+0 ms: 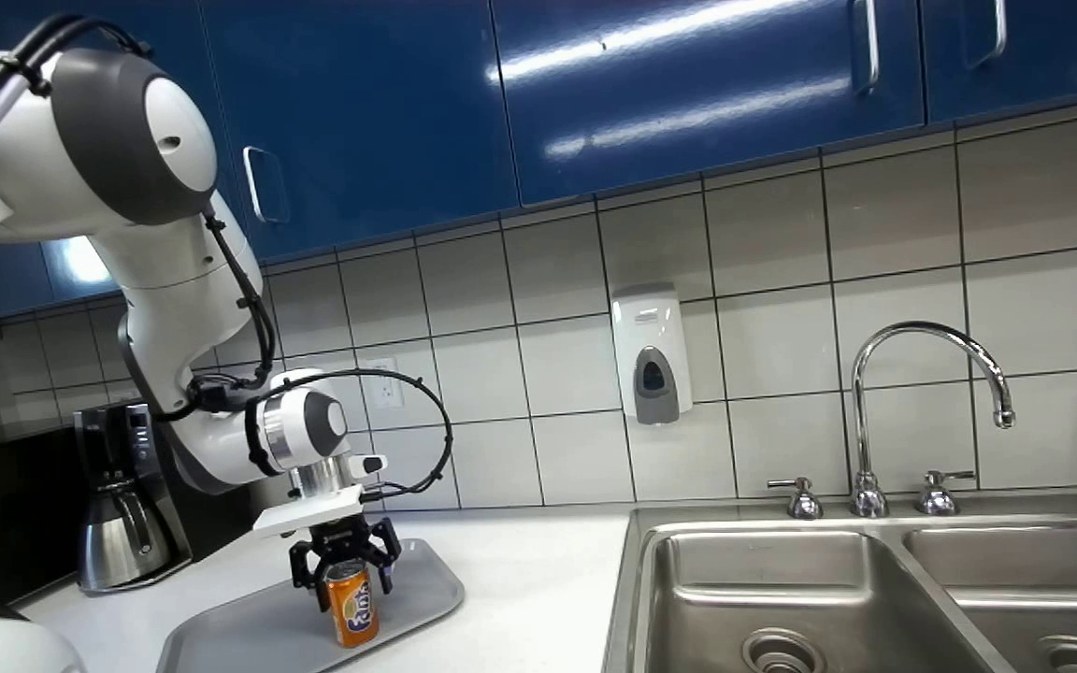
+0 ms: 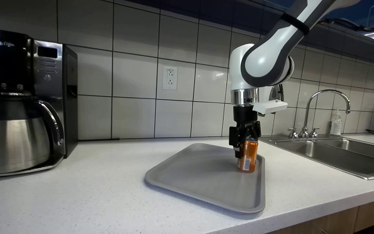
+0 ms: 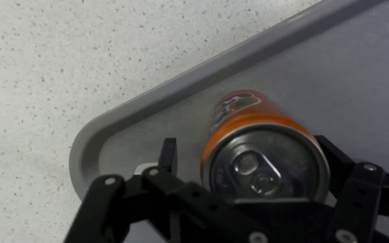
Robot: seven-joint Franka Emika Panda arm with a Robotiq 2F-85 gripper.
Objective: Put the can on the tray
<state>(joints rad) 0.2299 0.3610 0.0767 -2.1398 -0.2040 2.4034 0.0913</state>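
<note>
The orange can [image 1: 356,612] stands upright on the grey tray [image 1: 258,628], near one corner. Both also show in the other views: the can [image 2: 248,157] near the right rim of the tray [image 2: 196,174], and in the wrist view the can's silvery lid [image 3: 265,158] over the tray [image 3: 356,84]. My gripper [image 1: 354,584] points down around the can's upper part. In the wrist view my gripper [image 3: 250,152] is open: a gap shows between the left finger and the can, while the right finger is against or very close to it. The gripper's body hides part of the lid.
The coffee pot [image 2: 18,139] stands on the counter [image 2: 102,195], left of the tray. The steel sink [image 1: 641,598] with its faucet [image 1: 861,411] lies to the right. The tiled wall [image 2: 135,113] runs behind, with blue cabinets [image 1: 361,121] above.
</note>
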